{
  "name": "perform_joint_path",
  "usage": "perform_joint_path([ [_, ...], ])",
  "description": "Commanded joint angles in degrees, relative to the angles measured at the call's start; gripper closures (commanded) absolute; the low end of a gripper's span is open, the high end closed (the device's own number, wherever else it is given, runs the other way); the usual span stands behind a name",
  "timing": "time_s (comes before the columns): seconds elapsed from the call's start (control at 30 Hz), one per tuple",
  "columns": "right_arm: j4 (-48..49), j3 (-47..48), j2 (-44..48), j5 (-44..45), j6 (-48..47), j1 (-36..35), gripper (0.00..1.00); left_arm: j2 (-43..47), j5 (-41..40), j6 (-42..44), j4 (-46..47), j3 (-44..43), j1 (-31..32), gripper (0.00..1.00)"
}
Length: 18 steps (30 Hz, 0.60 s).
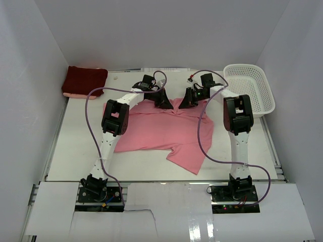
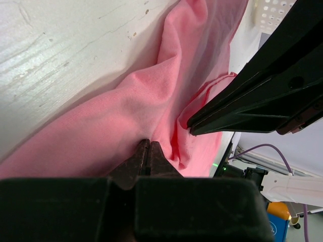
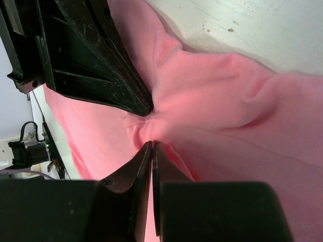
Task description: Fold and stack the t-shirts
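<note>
The left gripper (image 2: 146, 145) is seen pressed shut. A pinch of the salmon pink cloth t-shirt (image 2: 101, 126) is caught at its tips, where the cloth is drawn into folds. The right gripper (image 3: 151, 146) is likewise closed to a hairline, and a pucker of the same shirt is nipped between its tips. In both wrist views the other gripper's black tip is seen just beside, lowered onto the same bunched cloth, and the two are not seen to touch.

In the top view the two grippers are found in the upper middle of the frame, tips turned toward one another, at the far edge of the shirt. The rest of the shirt is spread over the middle of the white surface (image 1: 75, 151), with one part trailing toward the lower right.

A dark maroon folded t-shirt (image 1: 85, 79) is placed at the upper left of the surface, and a paler pink layer shows under its near edge. A white plastic mesh basket (image 1: 242, 66) is set at the upper right, apart from the pink shirt.
</note>
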<state>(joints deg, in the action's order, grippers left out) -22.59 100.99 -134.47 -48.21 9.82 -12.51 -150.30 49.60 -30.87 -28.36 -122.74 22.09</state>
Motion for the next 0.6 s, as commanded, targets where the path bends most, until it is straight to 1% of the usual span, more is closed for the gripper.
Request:
perform_joint_path([
  [0.0,-1.4,-1.23,4.04,-1.72,-1.12,-0.23,0.92,1.94,-3.9,2.22,-3.9,0.66,-0.29,1.0],
  [0.4,-0.62,-11.94,13.53,-3.3,0.37,-1.37,0.92,2.46,-3.99,2.13,-3.9,1.01,-0.29,1.0],
  [0.53,1.84,-15.99,14.77,-4.44,3.88,-1.73,0.92,2.56,-4.25,2.22,-3.9,1.27,-0.29,1.0],
  [0.57,2.98,-18.61,14.94,-4.44,5.1,-1.73,0.92,2.56,-4.17,2.31,-3.9,1.36,-0.29,1.0],
])
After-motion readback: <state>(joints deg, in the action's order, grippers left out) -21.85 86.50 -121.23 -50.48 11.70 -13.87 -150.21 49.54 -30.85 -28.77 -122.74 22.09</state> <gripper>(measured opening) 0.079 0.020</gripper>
